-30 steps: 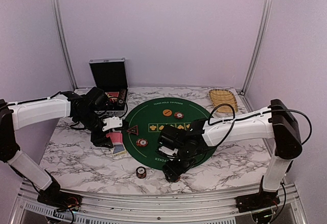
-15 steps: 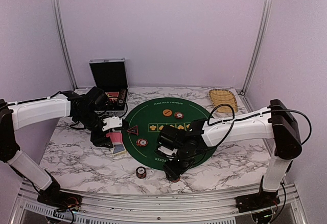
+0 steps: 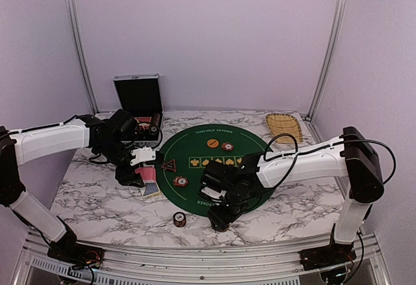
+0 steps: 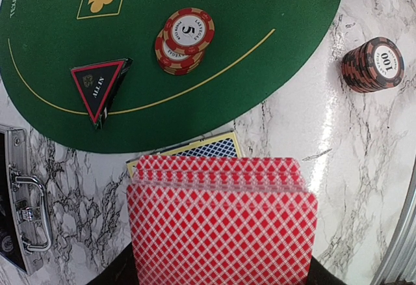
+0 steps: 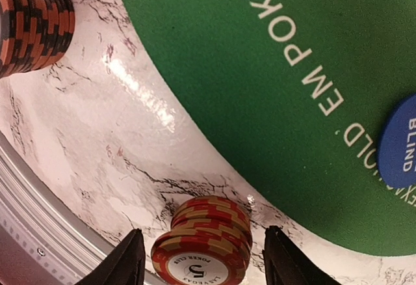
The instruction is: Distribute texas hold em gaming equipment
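We show the left end effector (image 3: 138,176) clamped shut on a deck of red-backed cards (image 4: 221,226), held above the bench (image 3: 97,203) toward its left edge, over a blue-backed card (image 4: 209,149) lying flat. The right end effector (image 5: 205,259) stands partly open astride a chip stack (image 5: 207,243) on bare marble by the near edge. We see a narrow gap at each finger, so nothing is gripped.

The left arm reaches in from the left edge, forearm level and wrist bent down. The right arm stretches from the right edge to mid-bench, wrist lowered.

We count four chip piles: that chip stack, a dark stack (image 3: 179,218) nearby by the near edge, and on the green mat (image 3: 250,145) a left-hand pile (image 3: 180,181) and a far pile (image 3: 227,146). We also count one orange disc (image 3: 212,143), one blue disc (image 5: 400,145) and one triangular marker (image 4: 99,86), all on the mat.
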`<action>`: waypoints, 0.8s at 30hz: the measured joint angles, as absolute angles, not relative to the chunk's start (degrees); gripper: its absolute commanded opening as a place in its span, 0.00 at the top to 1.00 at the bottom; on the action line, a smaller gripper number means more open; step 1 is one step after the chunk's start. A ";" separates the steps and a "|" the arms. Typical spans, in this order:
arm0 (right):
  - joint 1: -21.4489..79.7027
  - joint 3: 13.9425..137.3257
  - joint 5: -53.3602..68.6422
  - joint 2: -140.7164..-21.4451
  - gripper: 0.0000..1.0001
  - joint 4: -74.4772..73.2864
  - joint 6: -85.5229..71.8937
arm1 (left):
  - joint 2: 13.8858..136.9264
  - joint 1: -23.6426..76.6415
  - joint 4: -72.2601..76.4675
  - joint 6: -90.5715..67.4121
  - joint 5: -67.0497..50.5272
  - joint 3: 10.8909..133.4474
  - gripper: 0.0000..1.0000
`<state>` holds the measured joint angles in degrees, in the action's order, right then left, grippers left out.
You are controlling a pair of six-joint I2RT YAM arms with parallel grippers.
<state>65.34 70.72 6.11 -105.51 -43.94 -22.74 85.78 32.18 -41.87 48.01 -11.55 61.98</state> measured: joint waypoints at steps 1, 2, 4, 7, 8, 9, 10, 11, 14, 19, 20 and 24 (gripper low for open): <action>65.36 70.52 6.15 -105.51 0.38 -43.92 -22.74 | 85.78 32.18 -41.87 48.01 -11.55 61.98 1.00; 65.39 70.35 6.15 -105.51 0.38 -43.88 -22.74 | 85.78 32.18 -41.89 48.01 -11.55 61.98 1.00; 65.41 70.22 6.13 -105.51 0.40 -43.94 -22.74 | 85.78 32.18 -41.89 48.01 -11.55 61.98 1.00; 65.41 70.22 6.09 -105.51 0.47 -43.90 -22.74 | 85.78 32.18 -41.89 48.01 -11.55 62.00 1.00; 65.41 70.24 6.07 -105.51 0.50 -43.94 -22.72 | 85.78 32.18 -41.89 48.01 -11.55 62.02 1.00; 65.41 70.24 6.00 -105.51 0.54 -43.94 -22.76 | 85.78 32.18 -41.89 48.01 -11.55 62.02 1.00; 65.43 70.24 5.96 -105.51 0.58 -43.94 -22.76 | 85.78 32.18 -41.89 48.01 -11.55 62.04 1.00; 65.43 70.24 5.89 -105.51 0.61 -43.97 -22.79 | 85.78 32.18 -41.91 48.01 -11.55 62.06 1.00; 65.43 70.30 5.78 -105.51 0.70 -44.07 -22.83 | 85.78 32.18 -41.89 48.01 -11.55 62.08 1.00; 65.49 70.70 5.45 -105.51 0.76 -44.82 -22.92 | 85.78 32.18 -41.89 47.99 -11.55 62.08 1.00; 65.52 70.91 5.43 -105.51 0.78 -45.15 -22.92 | 85.78 32.18 -41.91 48.01 -11.55 62.08 1.00; 65.52 72.47 5.02 -105.32 0.84 -46.92 -22.94 | 85.78 32.18 -41.91 48.01 -11.55 62.08 1.00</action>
<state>65.52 72.47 5.02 -105.32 -46.92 -22.94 85.78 32.18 -41.91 48.01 -11.55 62.08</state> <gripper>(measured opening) 0.384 0.650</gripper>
